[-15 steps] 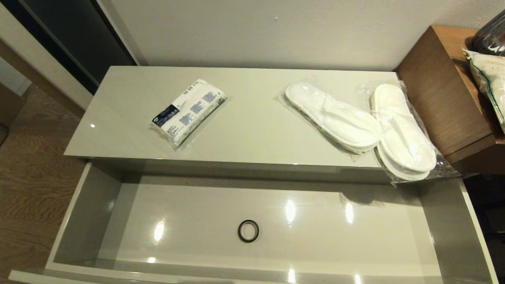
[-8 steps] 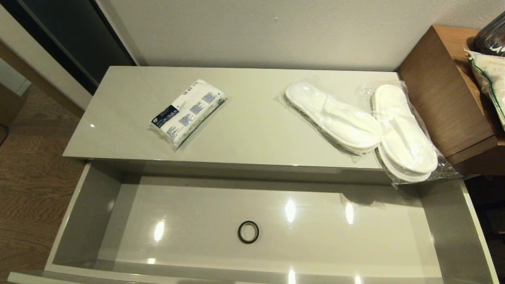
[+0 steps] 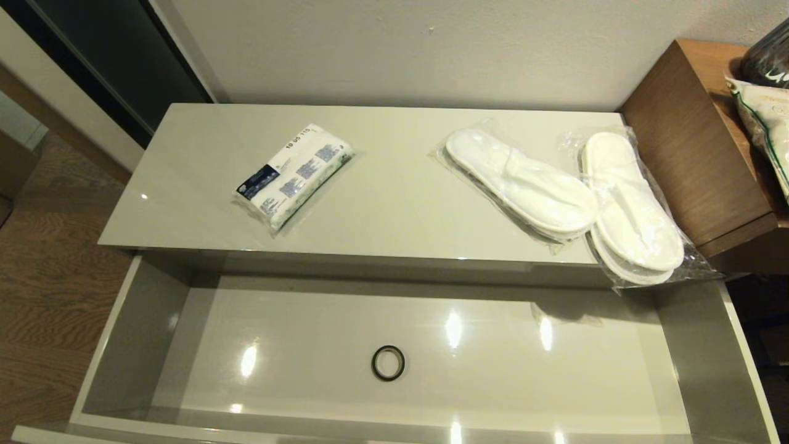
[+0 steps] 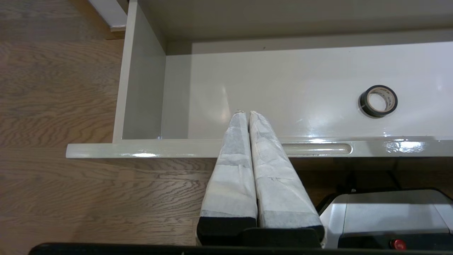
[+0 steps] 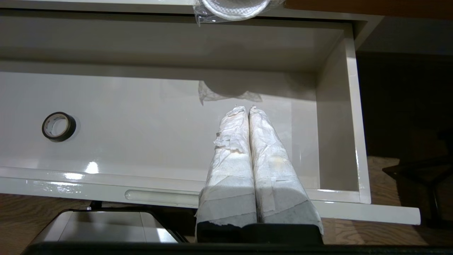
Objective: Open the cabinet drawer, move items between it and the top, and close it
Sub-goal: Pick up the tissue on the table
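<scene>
1. The wide, glossy grey-beige cabinet drawer [image 3: 154, 320] stands pulled open across the lower half of the head view, holding only a small black ring of tape [image 3: 388, 362] at centre.
2. On the long cream-beige top [image 3: 394, 203] lie a flat white packet with blue-black print [image 3: 294, 174] at centre left and two bagged pairs of white slippers [image 3: 521, 184] [image 3: 629, 206] at right.
3. Left gripper [image 4: 244, 112] and right gripper [image 5: 244, 108], both pressed together and empty, hang over the drawer's front edge.

Packet [image 3: 294, 175] left and slippers [image 3: 567, 197] right on the top [image 3: 394, 209]; ring [image 3: 388, 362] in drawer [image 3: 142, 327] before it.
</scene>
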Robot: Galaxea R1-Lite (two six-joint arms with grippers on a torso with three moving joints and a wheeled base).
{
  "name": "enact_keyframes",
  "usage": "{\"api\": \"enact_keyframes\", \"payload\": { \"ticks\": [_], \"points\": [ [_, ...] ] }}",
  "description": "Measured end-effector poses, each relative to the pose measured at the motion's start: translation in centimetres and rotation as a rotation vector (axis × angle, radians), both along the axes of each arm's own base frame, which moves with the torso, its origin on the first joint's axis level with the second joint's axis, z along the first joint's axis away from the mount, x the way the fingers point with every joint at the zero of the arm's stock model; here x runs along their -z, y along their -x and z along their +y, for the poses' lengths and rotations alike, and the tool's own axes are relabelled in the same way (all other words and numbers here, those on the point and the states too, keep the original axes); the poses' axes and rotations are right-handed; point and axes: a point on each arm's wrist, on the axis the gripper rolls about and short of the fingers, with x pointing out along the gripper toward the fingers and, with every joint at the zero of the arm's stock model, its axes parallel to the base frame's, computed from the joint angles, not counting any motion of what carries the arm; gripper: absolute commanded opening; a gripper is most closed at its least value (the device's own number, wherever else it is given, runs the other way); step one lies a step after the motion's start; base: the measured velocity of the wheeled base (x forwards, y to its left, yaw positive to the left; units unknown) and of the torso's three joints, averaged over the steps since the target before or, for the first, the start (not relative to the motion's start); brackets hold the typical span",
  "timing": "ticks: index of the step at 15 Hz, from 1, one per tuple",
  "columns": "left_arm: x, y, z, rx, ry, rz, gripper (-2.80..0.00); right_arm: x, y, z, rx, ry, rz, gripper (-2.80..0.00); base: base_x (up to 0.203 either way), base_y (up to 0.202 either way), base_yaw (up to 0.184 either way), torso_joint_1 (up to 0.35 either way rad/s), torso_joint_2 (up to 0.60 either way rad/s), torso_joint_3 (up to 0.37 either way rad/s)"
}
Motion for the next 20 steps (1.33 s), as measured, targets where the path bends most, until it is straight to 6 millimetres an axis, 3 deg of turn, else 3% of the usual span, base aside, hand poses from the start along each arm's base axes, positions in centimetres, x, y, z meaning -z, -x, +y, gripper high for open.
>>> {"api": "enact_keyframes", "payload": {
  "ticks": [2,4,6,8,10,13,15,17,18,20],
  "points": [
    [-1.0,0.1,0.0,0.000,0.000,-0.005,-2.80,0.0,0.0,0.0,-0.001,0.000,0.000,-2.80,0.000,0.000,0.000,0.000,0.00,0.000],
    [-4.7,0.5,0.0,-0.007,0.046,-0.050,-2.80,0.0,0.0,0.0,-0.001,0.000,0.000,-2.80,0.000,0.000,0.000,0.000,0.00,0.000],
    [-11.7,0.5,0.1,-0.020,0.119,-0.100,-2.80,0.0,0.0,0.0,0.000,0.000,0.000,-2.80,0.000,0.000,0.000,0.000,0.00,0.000],
    [-18.8,-1.2,0.1,-0.029,0.167,-0.078,-2.80,0.0,0.0,0.0,0.000,0.000,0.000,-2.80,0.000,0.000,0.000,0.000,0.00,0.000],
    [-23.9,-5.6,0.0,-0.034,0.193,0.023,-2.80,0.0,0.0,0.0,0.000,0.000,-0.001,-2.80,0.000,0.000,0.000,0.000,0.00,0.000],
    [-28.8,-16.5,-0.2,-0.018,0.211,0.157,-2.80,0.0,0.0,0.0,0.000,0.000,0.000,-2.80,0.000,0.000,0.000,0.000,0.00,0.000],
    [-29.6,-24.9,-0.8,0.001,0.185,0.228,-2.80,0.0,0.0,0.0,0.000,0.000,0.000,-2.80,0.000,0.000,0.000,0.000,0.00,0.000],
    [-28.1,-31.9,-2.1,0.020,0.118,0.292,-2.80,0.0,0.0,0.0,0.000,0.000,0.000,-2.80,0.000,0.000,0.000,0.000,0.00,0.000],
    [-27.1,-34.6,-3.5,0.041,0.079,0.309,0.00,0.0,0.0,0.0,0.000,0.000,0.000,-2.80,0.000,0.000,0.000,0.000,0.00,0.000],
    [-25.3,-37.5,-6.6,0.106,0.037,0.334,0.00,0.0,0.0,0.0,0.000,0.000,-0.001,-2.80,0.000,0.000,0.000,0.000,0.00,0.000]
  ]
}}
